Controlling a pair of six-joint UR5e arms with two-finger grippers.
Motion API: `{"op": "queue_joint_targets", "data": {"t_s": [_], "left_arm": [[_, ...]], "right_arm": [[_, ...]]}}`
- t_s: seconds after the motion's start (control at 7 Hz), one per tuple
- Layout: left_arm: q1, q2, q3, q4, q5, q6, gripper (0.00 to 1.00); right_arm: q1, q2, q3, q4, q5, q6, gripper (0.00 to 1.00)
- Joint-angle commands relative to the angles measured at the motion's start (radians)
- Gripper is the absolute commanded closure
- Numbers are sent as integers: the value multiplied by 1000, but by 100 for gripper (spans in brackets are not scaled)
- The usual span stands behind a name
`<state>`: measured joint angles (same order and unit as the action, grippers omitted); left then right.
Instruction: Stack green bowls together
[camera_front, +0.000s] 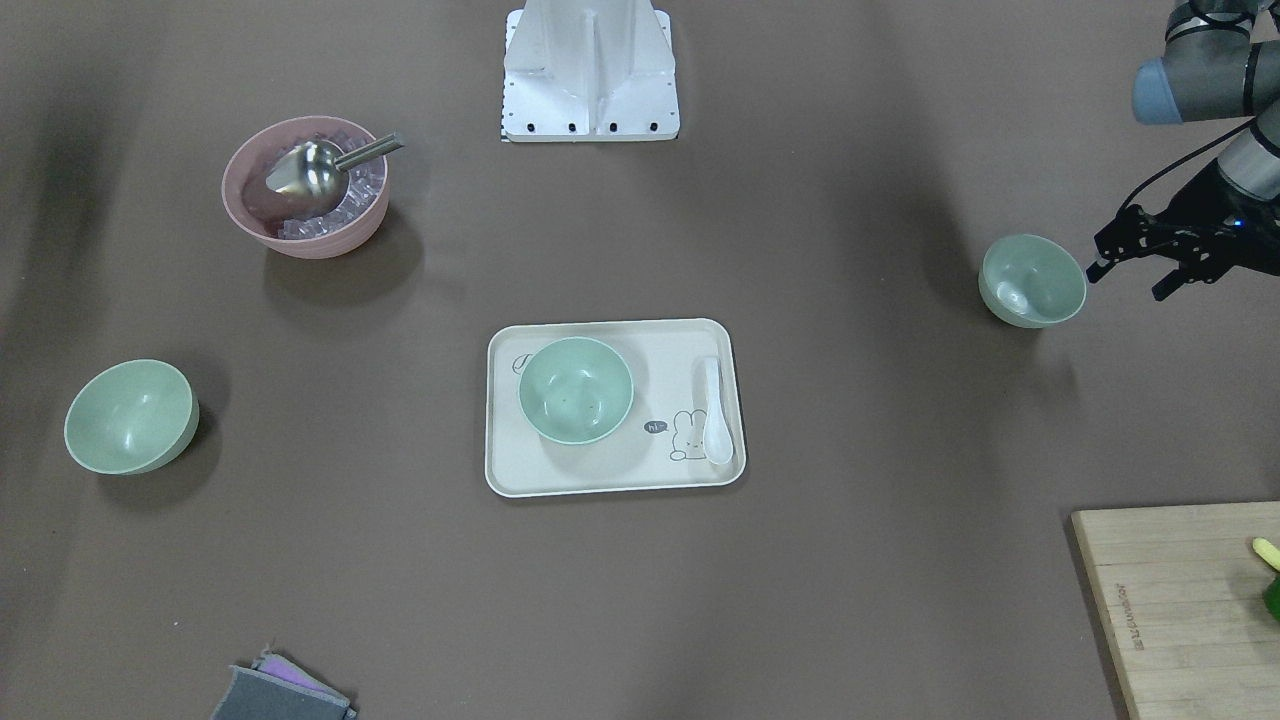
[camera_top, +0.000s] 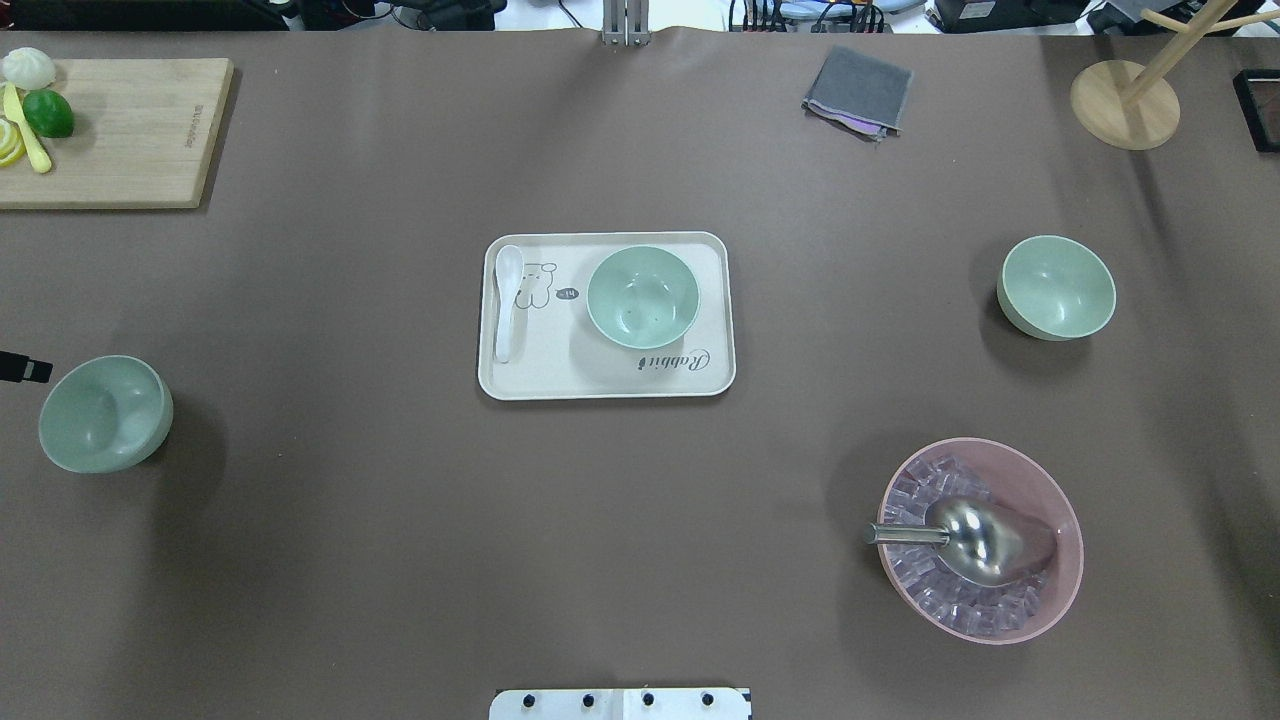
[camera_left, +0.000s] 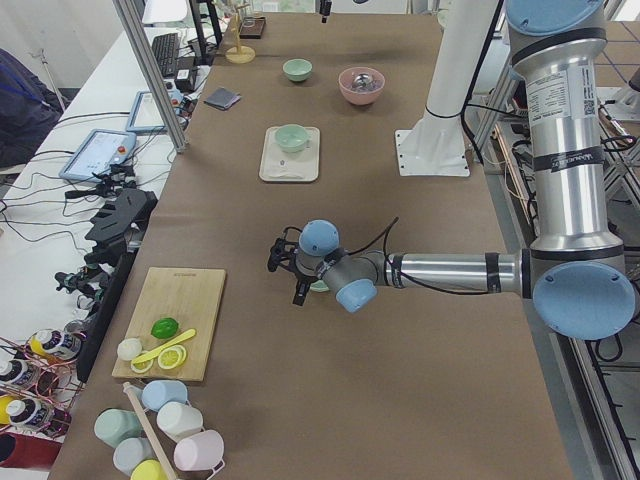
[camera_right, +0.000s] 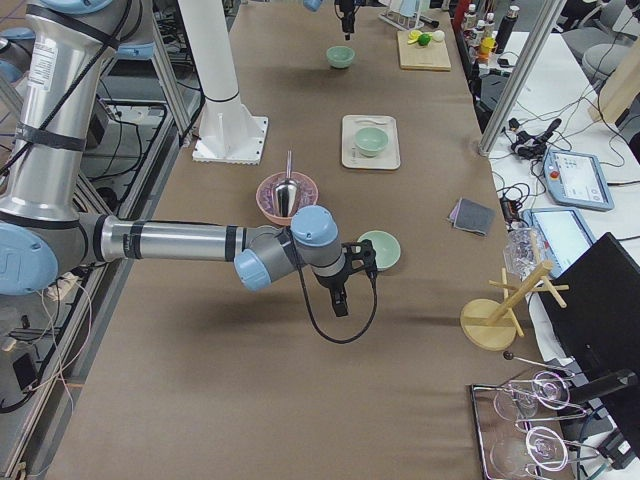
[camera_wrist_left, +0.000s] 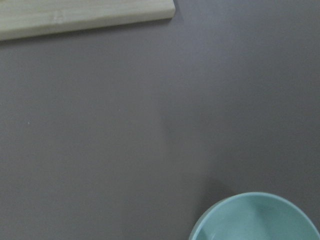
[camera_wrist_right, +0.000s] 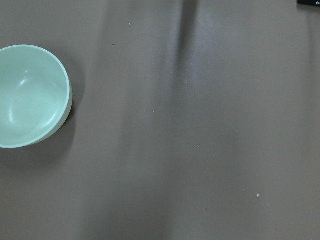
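Observation:
Three pale mint-green bowls stand apart and upright. One bowl (camera_top: 642, 297) sits on the cream tray (camera_top: 550, 365) at mid-table. One bowl (camera_top: 103, 413) is on the robot's left; my left gripper (camera_front: 1128, 280) hovers just beside it, open and empty, and its wrist view shows this bowl's rim (camera_wrist_left: 257, 217). One bowl (camera_top: 1057, 288) is on the robot's right. My right gripper (camera_right: 343, 285) shows at the top edge of the exterior left view and in the exterior right view, just beside that bowl (camera_right: 380, 250); I cannot tell if it is open. Its wrist view shows the bowl (camera_wrist_right: 30, 95).
A pink bowl (camera_top: 1040, 600) with ice and a metal scoop (camera_top: 975, 538) stands near the robot's right. A white spoon (camera_top: 508, 300) lies on the tray. A wooden cutting board (camera_top: 120, 130) with fruit, a grey cloth (camera_top: 858, 90) and a wooden stand (camera_top: 1125, 105) line the far edge.

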<state>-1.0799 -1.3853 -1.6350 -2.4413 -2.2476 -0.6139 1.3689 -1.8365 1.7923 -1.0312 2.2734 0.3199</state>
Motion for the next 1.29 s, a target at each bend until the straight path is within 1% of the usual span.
{"op": "queue_joint_targets", "data": {"t_s": [0.0, 0.14, 0.29, 0.43, 0.57, 0.71, 1.0, 1.14], "left_arm": [[76, 8, 1, -2, 35, 0, 41], [84, 8, 3, -2, 37, 5, 55], [90, 8, 6, -2, 51, 5, 60], [94, 6, 10, -1, 52, 6, 68], [95, 6, 11, -2, 52, 6, 78], [95, 5, 12, -2, 52, 6, 86], [95, 3, 9, -2, 52, 6, 100], [94, -1, -12, -1, 45, 5, 100]], "right_arm": [[-5, -3, -1, 5, -6, 5, 0], [-5, -3, -1, 5, -6, 5, 0], [-5, -3, -1, 5, -6, 5, 0], [-5, -3, -1, 3, -6, 5, 0], [-5, -3, -1, 5, -6, 5, 0], [-5, -3, -2, 5, -6, 5, 0], [-5, -4, -2, 5, -6, 4, 0], [-5, -4, -2, 5, -5, 5, 0]]}}
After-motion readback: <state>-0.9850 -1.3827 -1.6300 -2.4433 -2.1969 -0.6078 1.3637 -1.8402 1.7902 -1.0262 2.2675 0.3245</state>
